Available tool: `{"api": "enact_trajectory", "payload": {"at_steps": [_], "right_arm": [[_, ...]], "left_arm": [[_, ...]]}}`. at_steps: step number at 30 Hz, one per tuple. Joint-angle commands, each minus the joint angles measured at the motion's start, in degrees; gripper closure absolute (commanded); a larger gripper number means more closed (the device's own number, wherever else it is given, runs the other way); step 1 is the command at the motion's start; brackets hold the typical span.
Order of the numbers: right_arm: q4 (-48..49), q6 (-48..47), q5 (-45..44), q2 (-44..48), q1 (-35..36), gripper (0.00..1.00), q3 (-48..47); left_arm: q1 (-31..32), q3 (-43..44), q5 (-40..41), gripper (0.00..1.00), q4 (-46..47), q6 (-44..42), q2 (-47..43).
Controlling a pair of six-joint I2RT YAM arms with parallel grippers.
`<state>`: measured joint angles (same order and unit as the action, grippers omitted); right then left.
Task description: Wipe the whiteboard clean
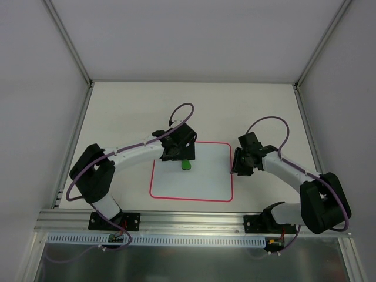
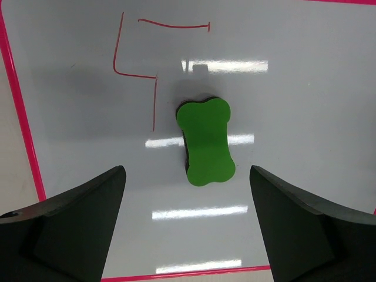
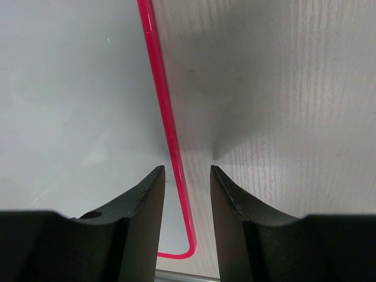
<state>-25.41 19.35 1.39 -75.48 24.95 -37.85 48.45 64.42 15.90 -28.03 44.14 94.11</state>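
Top external view: the whiteboard [image 1: 200, 182] lies flat on the cream table [image 1: 129, 111], close to the arms' bases and roughly midway between them. Its red-pink border [image 1: 191, 200] is unbroken on all sides. The left gripper [image 1: 181, 155] hangs over the far left part of the board. A green eraser [image 1: 185, 165] lies on the board just at the gripper's near side. The right gripper [image 1: 238, 165] stands at the board's right edge.

Left wrist view: the eraser is bone-shaped, green on top with a dark layer beneath, and rests flat on the white surface. The two dark fingers [image 2: 76, 229] are spread wide, one to either side of the eraser and clear of it, so nothing is held. Thin red marker lines [image 2: 154, 100] cross the board beside the eraser, and one upright stroke ends just next to it.

Right wrist view: the fingers [image 3: 141, 223] are set narrow, with a slim gap left between them. The border runs lengthwise through that gap, one tip over the white board and the other over the table. Whether the tips touch the surface cannot be told. A rounded corner of the border shows low between the fingers.
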Motion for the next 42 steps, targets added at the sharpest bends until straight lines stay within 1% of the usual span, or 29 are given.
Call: {"api": "enact_trajectory", "payload": {"at_steps": [1, 5, 6, 9, 11, 13, 14, 17, 21, 26, 33, 35, 38, 42], "right_arm": [[1.3, -1.9, 0.8, 2.0, -0.2, 0.6, -0.3], [1.9, -2.0, 0.7, 0.3, -0.2, 0.61, -0.1], [2.3, -2.0, 0.9, -0.1, -0.2, 0.61, 0.1], [3.5, -1.7, 1.3, -1.2, -0.2, 0.67, 0.9], [4.7, -1.9, 2.0, -2.2, -0.2, 0.69, 1.5], [5.1, -1.9, 2.8, -3.2, -0.2, 0.73, 1.5], [5.5, -2.0, 3.1, -4.0, -0.2, 0.79, 1.7], [6.3, -1.7, 3.2, -4.8, -0.2, 0.88, 2.2], [6.6, -1.8, 3.0, -5.3, -0.2, 0.94, 2.4], [7.0, -1.8, 3.4, -5.6, -0.2, 1.0, 2.6], [7.1, -1.8, 3.7, -5.4, -0.1, 1.0, 2.8], [7.2, -1.9, 4.0, -5.7, -0.2, 1.0, 2.9], [7.5, -1.9, 4.2, -5.9, -0.2, 1.0, 3.0], [7.7, -1.9, 4.4, -5.9, -0.1, 1.0, 3.1]], "left_arm": [[0.6, 1.1, 2.7, 0.12, -1.1, 1.4, 0.0], [0.6, 1.5, 2.1, 0.14, -1.1, 1.7, 1.3], [0.6, 1.6, 2.0, 0.16, -1.2, 1.8, 1.9], [0.7, 1.7, 2.1, 0.17, -1.2, 2.4, 2.7], [0.7, 1.8, 2.1, 0.18, -1.2, 2.5, 3.2], [0.7, 1.9, 1.8, 0.19, -1.3, 2.9, 4.1], [0.7, 1.9, 1.7, 0.21, -1.2, 3.1, 4.2], [1.1, 2.2, 1.6, 0.26, -1.2, 4.1, 5.0], [1.8, 3.5, 2.2, 0.32, -1.3, 4.6, 6.1], [2.1, 5.6, 2.8, 0.37, -1.2, 4.7, 7.8], [2.0, 6.1, 4.3, 0.46, -1.4, 5.4, 9.4], [2.1, 6.0, 4.3, 0.51, -1.6, 5.8, 9.7], [2.0, 5.9, 4.7, 0.53, -1.9, 5.9, 10.1], [2.0, 5.9, 5.5, 0.53, -2.4, 6.0, 10.1]]}}
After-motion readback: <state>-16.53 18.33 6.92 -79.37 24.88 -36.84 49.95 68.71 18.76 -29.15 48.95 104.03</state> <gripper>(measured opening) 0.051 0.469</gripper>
